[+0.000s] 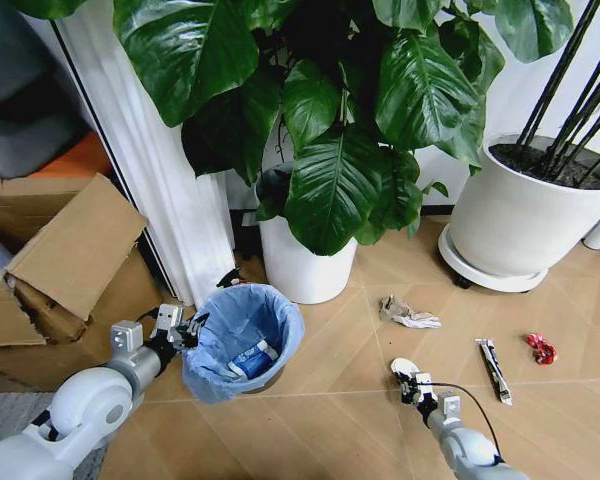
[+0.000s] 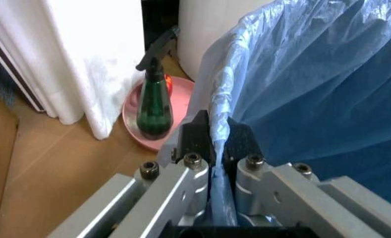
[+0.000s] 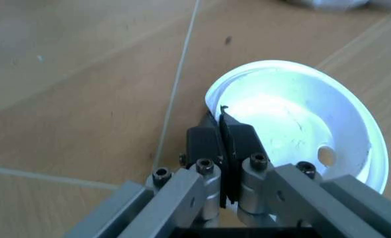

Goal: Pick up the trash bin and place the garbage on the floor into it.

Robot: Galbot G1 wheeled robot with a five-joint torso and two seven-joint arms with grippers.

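So, head view: the left gripper [image 1: 187, 330], at lower left of the frame, pinches the rim of the small round dark trash bin lined with a crinkly light blue plastic bag [image 1: 244, 340], which sits left of centre on the light brown chevron wooden floor [image 1: 340, 420]. A blue-white wrapper [image 1: 252, 360] lies inside the bin. In the left wrist view the left gripper [image 2: 214, 130] has its jaws narrowed tight on the folded bag edge of the bin [image 2: 314, 89]; a dark green spray bottle [image 2: 155, 104] stands on a pink round tray [image 2: 132, 119] just behind.

The right gripper [image 1: 410, 380], lower centre-right in the head view, is down at the floor on the thin white disc [image 1: 404, 367]. In the right wrist view the right gripper [image 3: 220, 131] is clamped on the near rim of the disc [image 3: 294, 119], jaws almost together with the edge between them.

Other garbage on the floor: a crumpled white tissue [image 1: 408, 313] right of centre, a thin stick wrapper [image 1: 494, 370] further right, and a red crumpled wrapper [image 1: 541, 347] near the right edge. Two white plant pots stand behind, one [image 1: 305, 265] at centre touching close by the bin, one [image 1: 525, 215] at upper right. An open brown cardboard [image 1: 65, 250] box stands at left.
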